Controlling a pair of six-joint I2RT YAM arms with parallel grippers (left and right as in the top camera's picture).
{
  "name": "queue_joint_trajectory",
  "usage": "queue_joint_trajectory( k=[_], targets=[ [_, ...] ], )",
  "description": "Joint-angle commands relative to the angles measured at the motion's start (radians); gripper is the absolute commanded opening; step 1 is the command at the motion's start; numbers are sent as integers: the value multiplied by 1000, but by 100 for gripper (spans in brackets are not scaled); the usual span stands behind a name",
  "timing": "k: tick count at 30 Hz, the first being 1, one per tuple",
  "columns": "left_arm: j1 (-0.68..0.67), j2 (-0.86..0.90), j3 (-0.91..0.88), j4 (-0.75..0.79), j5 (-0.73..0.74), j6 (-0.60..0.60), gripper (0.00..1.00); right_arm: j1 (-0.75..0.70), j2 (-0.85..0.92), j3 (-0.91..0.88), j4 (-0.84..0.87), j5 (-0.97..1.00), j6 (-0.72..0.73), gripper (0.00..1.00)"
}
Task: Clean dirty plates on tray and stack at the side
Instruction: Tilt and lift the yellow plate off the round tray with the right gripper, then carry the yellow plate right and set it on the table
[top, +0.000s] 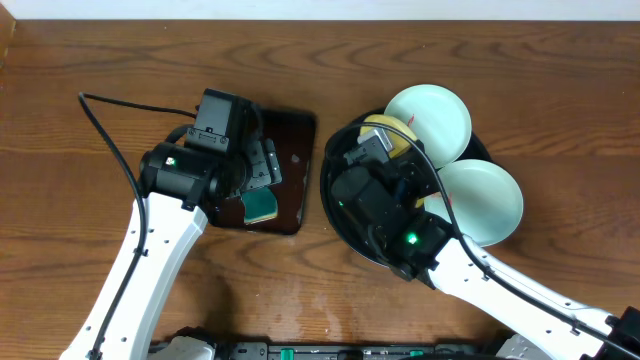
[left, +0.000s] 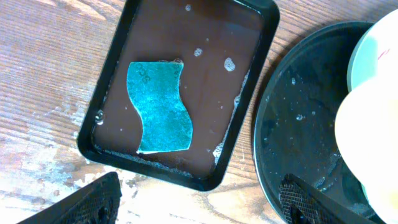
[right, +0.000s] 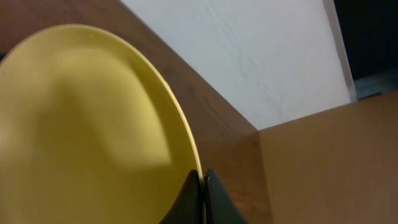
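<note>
My right gripper (right: 203, 186) is shut on the rim of the pale yellow plate (right: 81, 124), holding it tilted up over the round black tray (top: 326, 200). From overhead the yellow plate (top: 388, 134) shows only partly behind the right arm. Two pale mint plates (top: 432, 118) (top: 487, 200) rest on the tray's right side, the upper one with a small red smear. My left gripper (left: 200, 202) is open and empty, hovering above the teal sponge (left: 160, 107). In the left wrist view the wet black tray (left: 292, 124) lies to the right.
The sponge lies in a small rectangular dark tray (left: 109, 93) holding soapy water, just left of the round tray. Bare wooden table (top: 90, 50) surrounds both. The left arm's black cable (top: 105, 130) loops over the table at left.
</note>
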Motion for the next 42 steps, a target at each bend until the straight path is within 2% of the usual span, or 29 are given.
queue_joint_trajectory(
  k=[1,2,3,5,8,12,14,16,19,23,26,32,38,42],
  targets=[
    [6,-3,11,-3,-2,9,82,-6,-6,16,-4,-96,5,1],
    [6,-3,11,-3,-2,9,82,-3,-6,16,-9,-110,-27,1],
    [6,-3,11,-3,-2,9,82,-7,-6,16,-3,-42,3,1],
    [6,-3,11,-3,-2,9,82,-24,-7,16,0,-10,132,1],
    [6,-3,11,-3,-2,9,82,-32,-13,16,-61,-234,154,1],
    [6,-3,11,-3,-2,9,82,-119,-29,16,-187,-287,448,1],
    [6,-3,11,-3,-2,9,82,-214,-61,16,-227,-460,549,1],
    [6,-3,11,-3,-2,9,82,-312,-101,17,-236,-643,582,1],
    [6,-3,11,-3,-2,9,82,-519,-180,17,-229,-966,594,1],
    [6,-3,11,-3,-2,9,82,-840,-230,17,-221,-1233,595,1],
    [6,-3,11,-3,-2,9,82,-1080,-212,16,-227,-1265,643,1],
    [6,-3,11,-3,-2,9,82,-1442,-85,16,-158,-1234,784,1],
    [6,-3,11,-3,-2,9,82,-1589,99,16,-106,-1173,797,1],
    [6,-3,11,-3,-2,9,82,-1621,216,16,-122,-1161,778,1]
  ],
)
